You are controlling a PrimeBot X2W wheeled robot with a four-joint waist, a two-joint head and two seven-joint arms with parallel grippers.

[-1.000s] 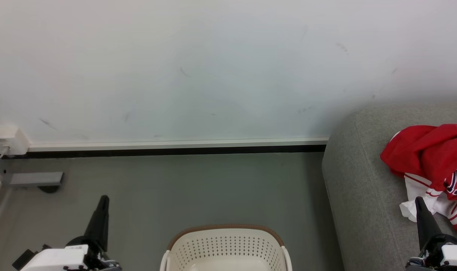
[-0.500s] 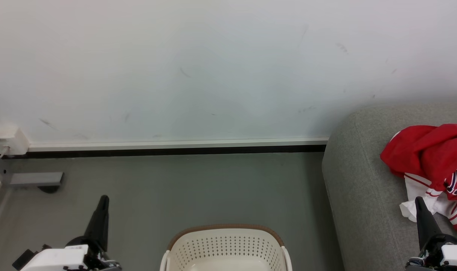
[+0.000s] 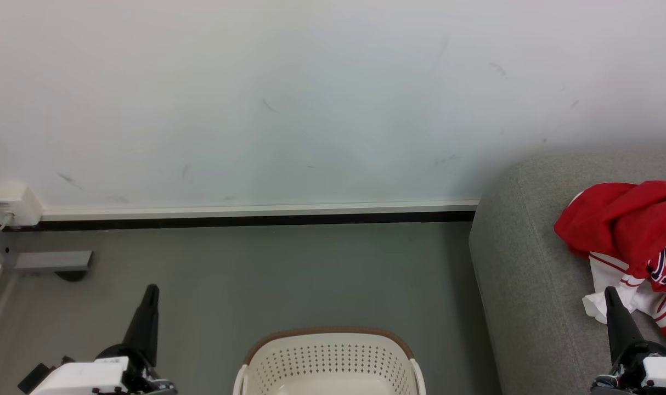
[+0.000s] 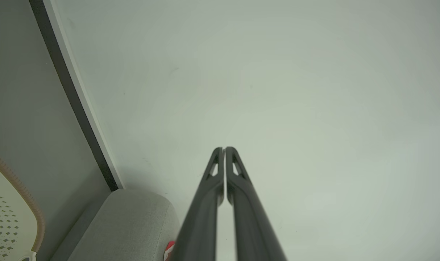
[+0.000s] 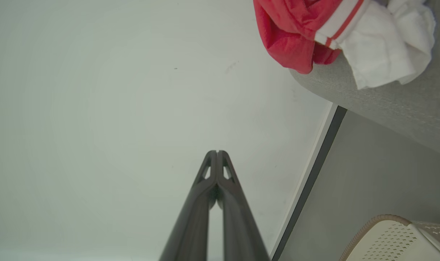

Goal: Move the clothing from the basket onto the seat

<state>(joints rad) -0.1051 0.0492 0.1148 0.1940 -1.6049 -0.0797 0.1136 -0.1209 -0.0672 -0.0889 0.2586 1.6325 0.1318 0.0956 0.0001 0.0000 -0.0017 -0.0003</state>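
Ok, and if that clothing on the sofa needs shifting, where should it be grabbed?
Probably the crumpled white bunch at the edge of the clothing nearest the right tool, coming from above. It stands up in loose folds off the sofa, so it offers a ridge to pinch; the red fabric looks broader and smoother.

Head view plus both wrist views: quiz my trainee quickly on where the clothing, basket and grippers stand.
1. True or false: the red-and-white sports clothing lies on the light grey woven-fabric sofa.
2. The visible part of the cream-white perforated plastic basket with the brown rim shows: A) red clothing, B) no clothing, C) a gripper inside.
3. Fill in: the left gripper and the right gripper are both ____.
Key: 1 true; 2 B; 3 shut.
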